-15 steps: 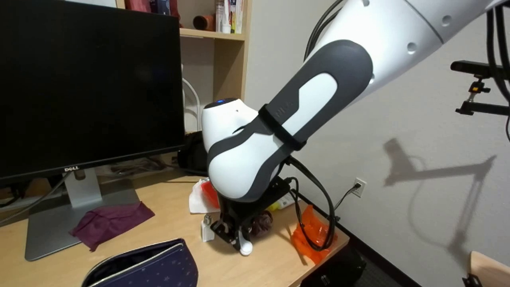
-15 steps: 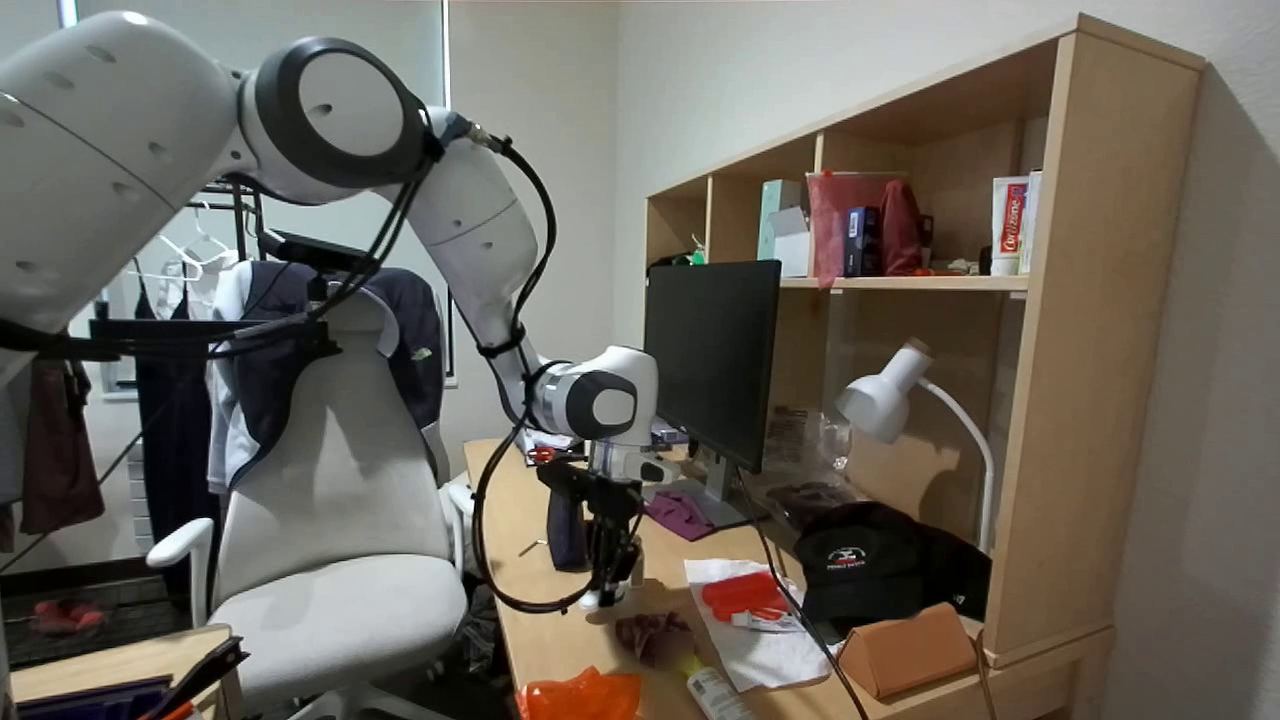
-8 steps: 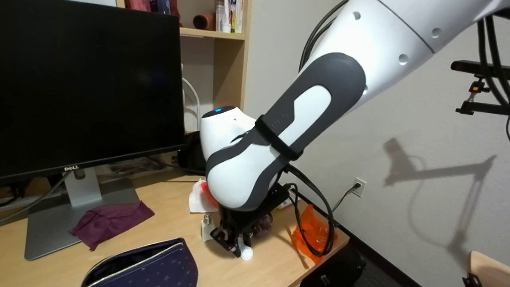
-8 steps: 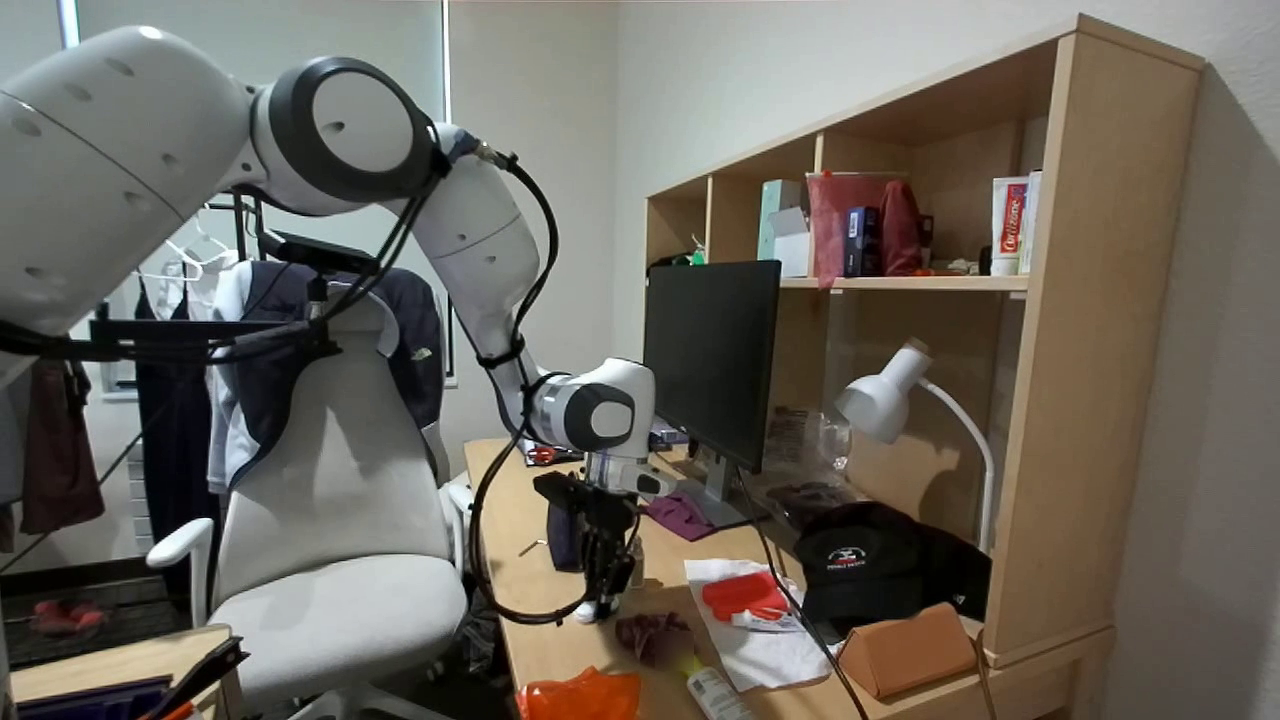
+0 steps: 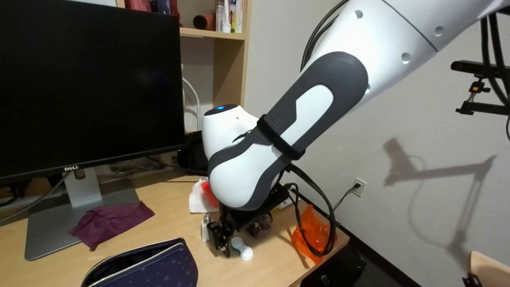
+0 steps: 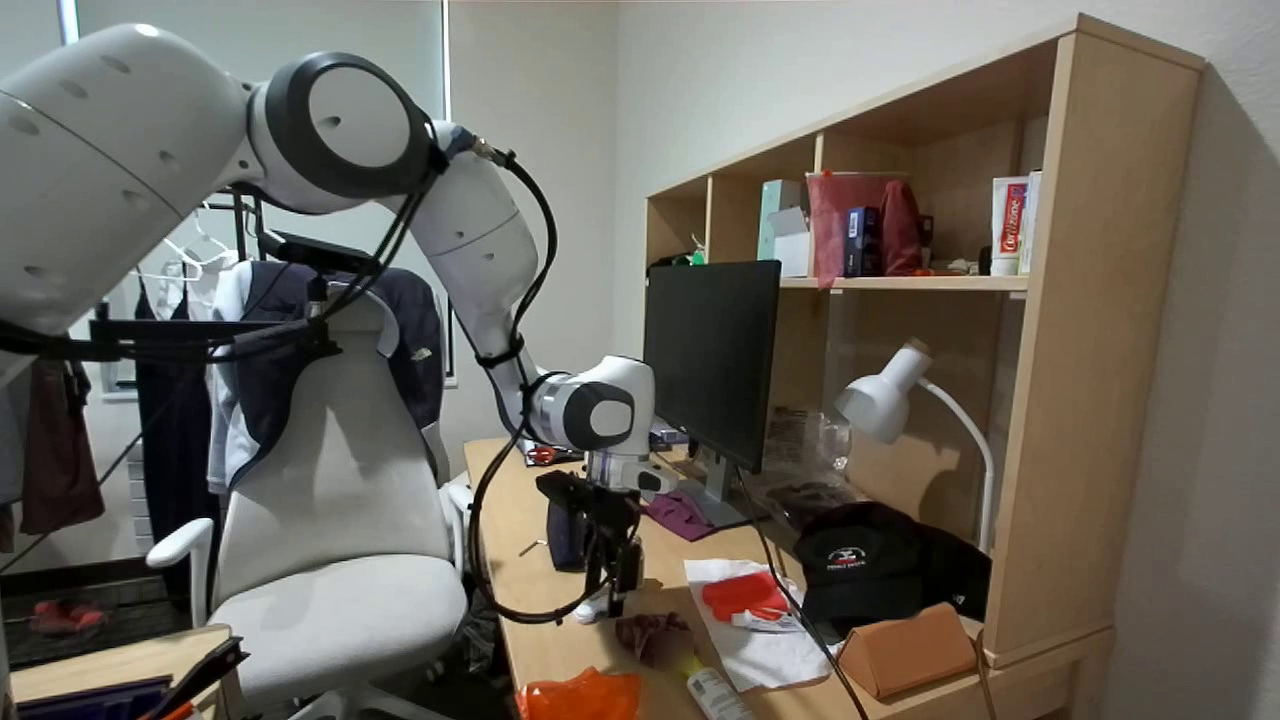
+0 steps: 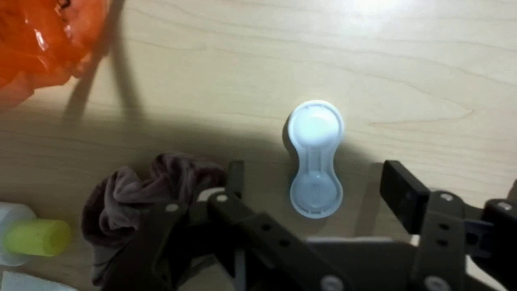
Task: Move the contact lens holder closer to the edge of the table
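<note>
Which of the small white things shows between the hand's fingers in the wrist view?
The flat contact lens holder, framed by the open hand. The yellow-capped bottle is off left, past the scrunchie; the upright bottle stands outside the fingers.

I count one contact lens holder (image 7: pixel 316 159) from afar; one gripper (image 7: pixel 314 180) with two fingers (image 7: pixel 405 198); one monitor (image 5: pixel 91 87); one desk lamp (image 6: pixel 878 405); one office chair (image 6: pixel 340 480); one scrunchie (image 7: pixel 129 202); one orange plastic bag (image 7: pixel 44 44); one navy pouch (image 5: pixel 159 265); one purple cloth (image 5: pixel 109 224); one upright white bottle (image 5: pixel 204 231).
</note>
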You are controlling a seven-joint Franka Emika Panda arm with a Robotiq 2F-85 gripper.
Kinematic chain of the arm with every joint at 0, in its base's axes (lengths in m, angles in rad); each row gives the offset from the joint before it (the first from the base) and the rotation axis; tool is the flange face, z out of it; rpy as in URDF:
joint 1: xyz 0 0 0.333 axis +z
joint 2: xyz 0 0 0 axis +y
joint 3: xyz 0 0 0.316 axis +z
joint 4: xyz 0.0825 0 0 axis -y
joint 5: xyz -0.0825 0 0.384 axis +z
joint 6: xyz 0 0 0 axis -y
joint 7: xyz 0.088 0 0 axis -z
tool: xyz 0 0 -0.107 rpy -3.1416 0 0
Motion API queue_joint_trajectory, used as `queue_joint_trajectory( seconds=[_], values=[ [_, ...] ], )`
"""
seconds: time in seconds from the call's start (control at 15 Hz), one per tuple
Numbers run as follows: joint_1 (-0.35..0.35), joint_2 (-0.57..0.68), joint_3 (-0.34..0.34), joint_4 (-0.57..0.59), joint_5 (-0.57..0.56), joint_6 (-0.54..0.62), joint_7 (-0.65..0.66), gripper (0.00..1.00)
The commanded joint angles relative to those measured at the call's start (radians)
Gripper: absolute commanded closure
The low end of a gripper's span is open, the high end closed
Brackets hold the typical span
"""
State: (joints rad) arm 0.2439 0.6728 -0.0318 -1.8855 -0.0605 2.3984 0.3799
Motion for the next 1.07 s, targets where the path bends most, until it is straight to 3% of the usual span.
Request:
queue_joint_trajectory(
  seconds=[0.0,0.4,0.73,1.0],
  values=[
    [0.037,-0.110,-0.030,-0.107,-0.033,0.052,0.065,0.00],
    [0.062,-0.345,-0.062,-0.304,-0.067,0.077,0.186,0.00],
    [0.017,-0.499,-0.049,-0.395,-0.062,0.019,0.246,0.00],
    [-0.039,-0.576,-0.020,-0.397,-0.036,-0.082,0.213,0.00]
  ],
)
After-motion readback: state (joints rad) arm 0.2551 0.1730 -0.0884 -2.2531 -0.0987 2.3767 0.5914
